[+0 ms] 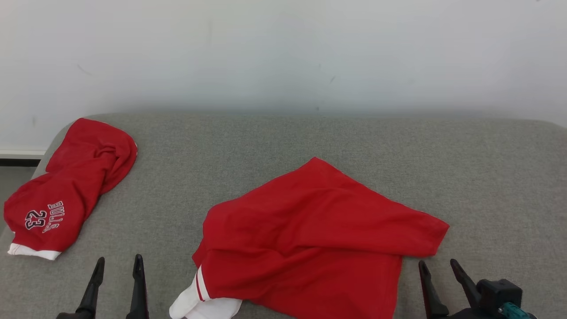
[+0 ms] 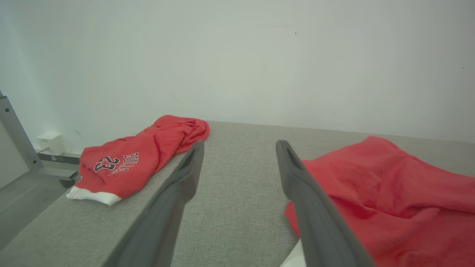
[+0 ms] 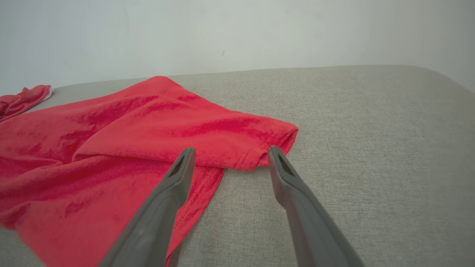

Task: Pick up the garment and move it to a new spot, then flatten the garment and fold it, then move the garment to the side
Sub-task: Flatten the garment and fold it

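Note:
A red garment (image 1: 310,239) with a white-striped cuff lies rumpled on the grey padded surface (image 1: 283,141), near the front middle; it also shows in the left wrist view (image 2: 389,196) and the right wrist view (image 3: 130,148). My left gripper (image 1: 118,266) stands open at the lower left, a short way left of the garment, with nothing between its fingers (image 2: 185,178). At the lower right my right gripper (image 1: 438,268) is open too, just in front of the garment's right corner; its fingers (image 3: 178,178) hover by the hem without touching.
A second red garment (image 1: 66,190), printed BULLS 23 with a white hem, lies bunched at the surface's far left edge (image 2: 137,159). A white wall (image 1: 283,53) rises behind. Left of the surface are a metal frame (image 2: 18,144) and the floor.

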### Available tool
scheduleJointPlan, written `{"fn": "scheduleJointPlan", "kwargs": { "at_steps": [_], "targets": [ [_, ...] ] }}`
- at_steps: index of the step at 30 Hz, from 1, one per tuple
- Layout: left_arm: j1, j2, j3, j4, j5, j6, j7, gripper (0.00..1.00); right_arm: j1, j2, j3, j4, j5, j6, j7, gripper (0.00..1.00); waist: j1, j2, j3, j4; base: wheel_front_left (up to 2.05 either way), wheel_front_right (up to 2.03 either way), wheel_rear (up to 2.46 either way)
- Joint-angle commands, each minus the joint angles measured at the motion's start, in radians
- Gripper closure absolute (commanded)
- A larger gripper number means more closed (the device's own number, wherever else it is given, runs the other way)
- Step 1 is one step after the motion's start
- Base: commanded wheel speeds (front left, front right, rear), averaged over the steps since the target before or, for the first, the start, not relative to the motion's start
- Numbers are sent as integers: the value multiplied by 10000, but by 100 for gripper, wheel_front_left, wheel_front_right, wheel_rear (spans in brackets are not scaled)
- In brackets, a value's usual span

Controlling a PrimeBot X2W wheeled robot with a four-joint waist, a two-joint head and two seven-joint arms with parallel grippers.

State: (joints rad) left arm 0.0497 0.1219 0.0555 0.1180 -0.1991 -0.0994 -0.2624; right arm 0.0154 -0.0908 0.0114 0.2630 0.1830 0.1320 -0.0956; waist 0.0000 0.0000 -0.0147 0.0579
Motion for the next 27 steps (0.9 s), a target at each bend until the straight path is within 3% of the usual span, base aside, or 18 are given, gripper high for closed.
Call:
{"fn": "scheduleJointPlan", "kwargs": {
  "at_steps": [1, 20, 21, 23, 27],
  "targets": [
    [-134, -73, -45, 46, 87, -54, -36, 0, -135, -71, 108, 129, 109, -26, 57, 0, 0, 0, 48, 99, 0, 0, 0],
    [-524, -275, -174, 435, 303, -307, -36, 0, -2034, 130, 924, 4876, 485, -26, -64, 0, 0, 0, 355, 1020, 0, 0, 0],
    [-536, -280, -164, 451, 302, -312, -36, 0, -2130, 154, 963, 5116, 552, -26, -62, 47, 0, 0, 372, 1032, 0, 0, 0],
    [-541, -299, -150, 480, 305, -319, -36, 0, -2340, 183, 1041, 5555, 679, -26, -132, 100, 0, 0, 388, 1049, 0, 0, 0],
    [-526, -344, -129, 498, 319, -294, -36, 0, -2869, -79, 926, 5871, 1020, -26, -835, 100, 0, 0, 403, 1037, 0, 0, 0]
  ]
}}
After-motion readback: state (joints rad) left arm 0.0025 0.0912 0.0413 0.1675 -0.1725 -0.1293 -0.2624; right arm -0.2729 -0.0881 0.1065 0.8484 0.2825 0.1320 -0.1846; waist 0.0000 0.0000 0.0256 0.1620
